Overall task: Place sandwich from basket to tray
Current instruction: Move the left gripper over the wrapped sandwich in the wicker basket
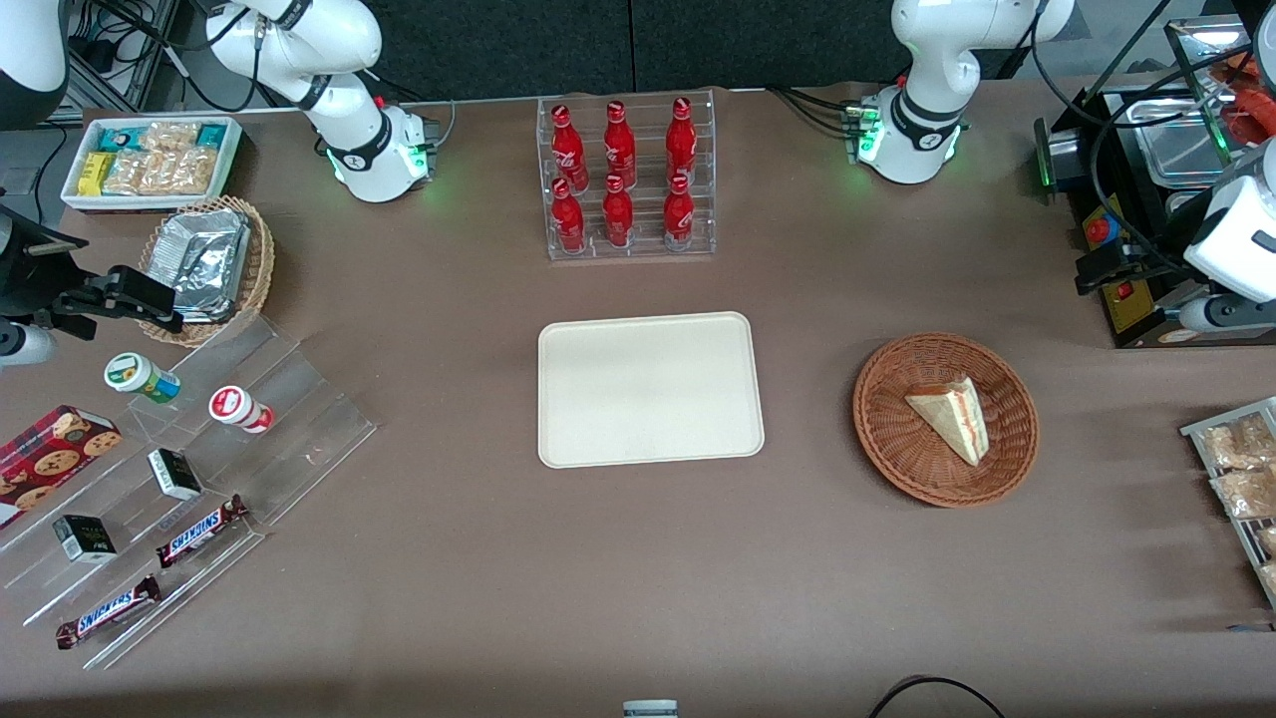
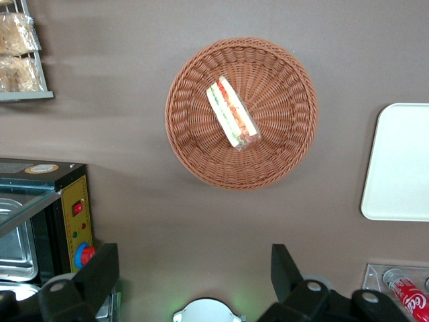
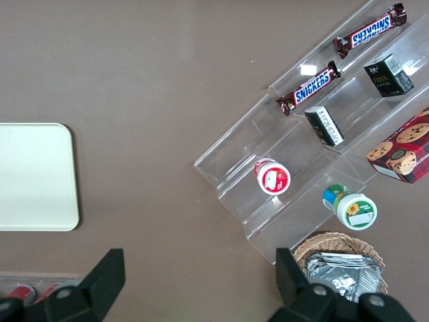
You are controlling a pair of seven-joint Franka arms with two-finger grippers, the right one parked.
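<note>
The sandwich [image 1: 952,417], a pale wedge with a red and green filling stripe, lies in the reddish-brown wicker basket [image 1: 897,449]. Both show in the left wrist view, the sandwich [image 2: 232,114] near the middle of the basket [image 2: 281,147]. The cream tray [image 1: 650,389] lies beside the basket, toward the parked arm's end, with nothing on it; its edge shows in the left wrist view [image 2: 402,161]. My left gripper [image 1: 1100,269] hangs high above the table, farther from the front camera than the basket and toward the working arm's end. It is open and holds nothing [image 2: 193,272].
A clear rack of red bottles [image 1: 626,179] stands farther from the front camera than the tray. A black appliance with red knobs [image 1: 1126,289] sits close under the gripper. A wire rack of snack bags [image 1: 1241,469] stands at the working arm's end.
</note>
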